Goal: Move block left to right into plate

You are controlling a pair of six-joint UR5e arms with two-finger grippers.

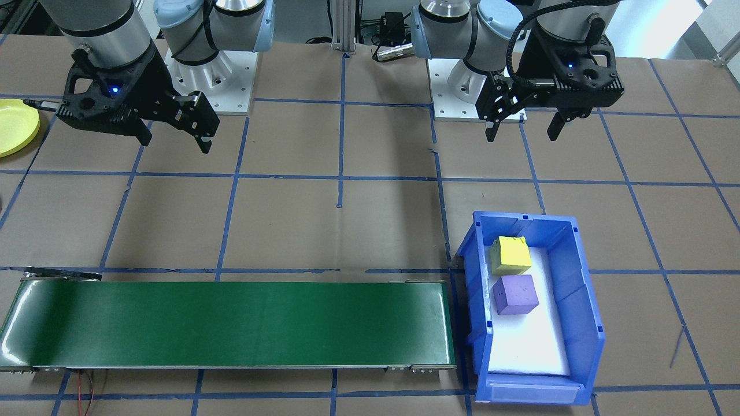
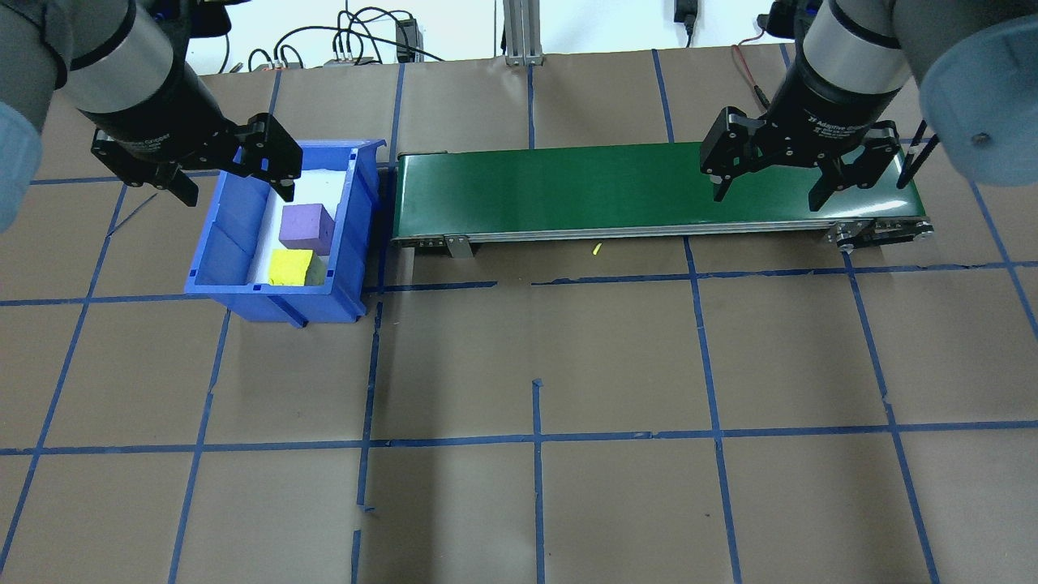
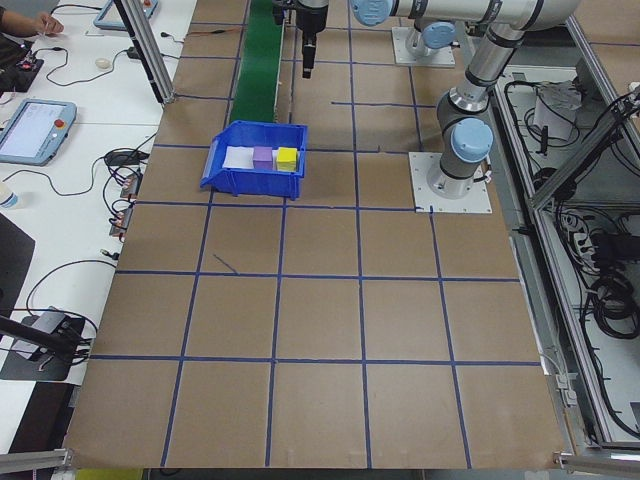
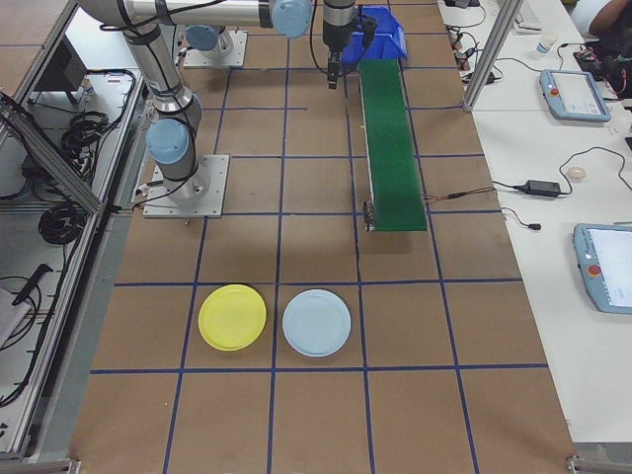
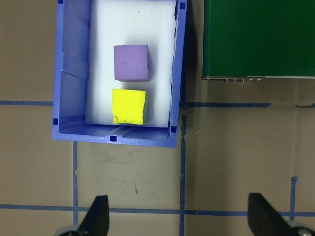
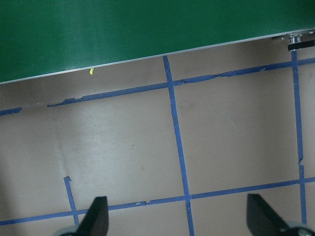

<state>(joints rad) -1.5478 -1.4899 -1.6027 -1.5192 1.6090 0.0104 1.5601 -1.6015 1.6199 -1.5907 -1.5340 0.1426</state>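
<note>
A purple block [image 1: 514,294] and a yellow block [image 1: 510,255] lie side by side on white padding inside a blue bin [image 1: 578,300]. The left wrist view looks straight down on the purple block [image 5: 131,62] and the yellow block [image 5: 129,106]. My left gripper [image 2: 238,195] hangs open and holds nothing, above the table on the robot's side of the bin. The yellow plate [image 4: 232,317] rests flat at the table's far right end, its edge showing in the front-facing view [image 1: 14,127]. My right gripper [image 2: 766,197] is open and holds nothing, high beside the belt's right end.
A green conveyor belt [image 2: 632,191] runs from beside the bin toward the right. A pale blue plate [image 4: 316,323] lies next to the yellow one. Blue tape lines cross the brown table [image 2: 535,349]. Operators' desks with tablets and cables line the far side.
</note>
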